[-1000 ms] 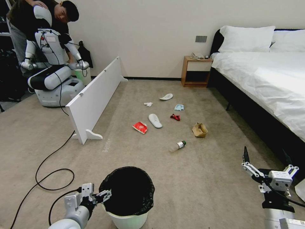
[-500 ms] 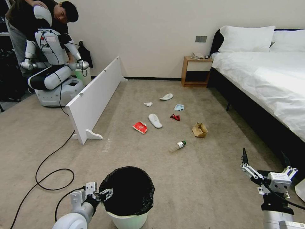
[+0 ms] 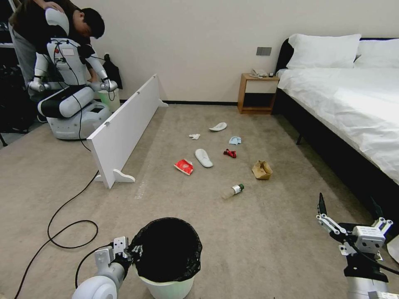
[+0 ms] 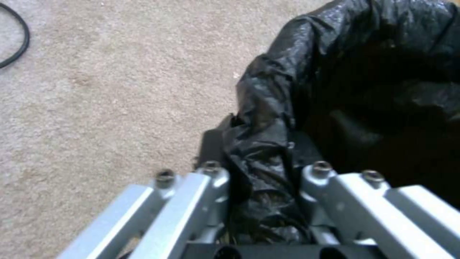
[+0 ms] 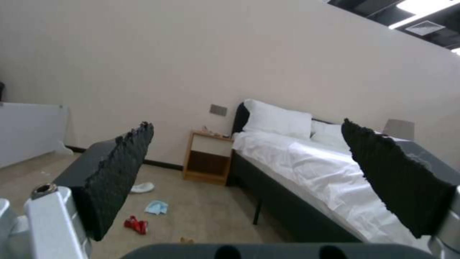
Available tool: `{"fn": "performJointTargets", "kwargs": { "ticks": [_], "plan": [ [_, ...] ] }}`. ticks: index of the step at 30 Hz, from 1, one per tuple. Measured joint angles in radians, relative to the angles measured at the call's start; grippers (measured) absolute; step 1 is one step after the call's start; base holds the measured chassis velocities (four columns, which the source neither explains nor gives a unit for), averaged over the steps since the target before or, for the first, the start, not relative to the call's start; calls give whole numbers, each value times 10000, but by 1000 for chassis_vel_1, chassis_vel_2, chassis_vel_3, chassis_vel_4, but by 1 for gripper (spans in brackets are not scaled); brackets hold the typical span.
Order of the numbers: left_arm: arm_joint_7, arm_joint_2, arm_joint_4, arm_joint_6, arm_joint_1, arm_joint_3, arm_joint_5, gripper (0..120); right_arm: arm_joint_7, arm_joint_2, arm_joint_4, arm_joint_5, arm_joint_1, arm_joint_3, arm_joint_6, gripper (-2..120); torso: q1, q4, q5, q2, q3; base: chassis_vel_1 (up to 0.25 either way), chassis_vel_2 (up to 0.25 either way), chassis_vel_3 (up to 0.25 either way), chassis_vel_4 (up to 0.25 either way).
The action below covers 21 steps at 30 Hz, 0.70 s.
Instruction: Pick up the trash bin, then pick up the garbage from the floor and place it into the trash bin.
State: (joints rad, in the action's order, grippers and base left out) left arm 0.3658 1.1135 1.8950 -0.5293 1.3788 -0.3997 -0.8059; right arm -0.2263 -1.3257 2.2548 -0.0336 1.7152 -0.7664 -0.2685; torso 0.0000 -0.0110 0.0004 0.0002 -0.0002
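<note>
The left gripper (image 3: 134,252) is closing narrowly over the trash bin (image 3: 168,286) rim's left side; the right gripper (image 3: 347,212) is waiting wide apart, well right of the bin.

Beige carpet (image 3: 270,241), plain wall (image 3: 199,45), white-sheeted bed (image 3: 349,99) beside a wooden nightstand (image 3: 255,93).

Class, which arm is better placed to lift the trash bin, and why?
Left. The left gripper already straddles the trash bin rim and liner; the right gripper hangs open beside the bed.

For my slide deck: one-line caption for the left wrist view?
Left gripper straddling the trash bin rim, black liner bunched between its fingers, above beige carpet.
</note>
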Motion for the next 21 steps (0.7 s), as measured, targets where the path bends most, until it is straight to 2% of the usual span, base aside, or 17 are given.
{"fn": "performJointTargets", "kwargs": {
  "ticks": [1,3,15,21],
  "plan": [
    [0,0,0,0,0,0,0,16,0,0,0,0,0,0,0,100,0,0,0,0,0,0,0,0,0],
    [-24,-6,-20,-39,0,56,-44,5,0,3,29,1,24,0,0,100,0,0,1,1,-1,0,0,0,0],
    [-9,72,-166,-109,49,190,-72,4,6,44,153,9,177,-64,0,100,-1,2,6,6,-2,0,0,0,0],
    [-128,81,422,-117,559,-168,37,4,16,84,182,27,217,-109,-22,100,0,0,-17,-3,6,0,0,0,0]
  ]
}}
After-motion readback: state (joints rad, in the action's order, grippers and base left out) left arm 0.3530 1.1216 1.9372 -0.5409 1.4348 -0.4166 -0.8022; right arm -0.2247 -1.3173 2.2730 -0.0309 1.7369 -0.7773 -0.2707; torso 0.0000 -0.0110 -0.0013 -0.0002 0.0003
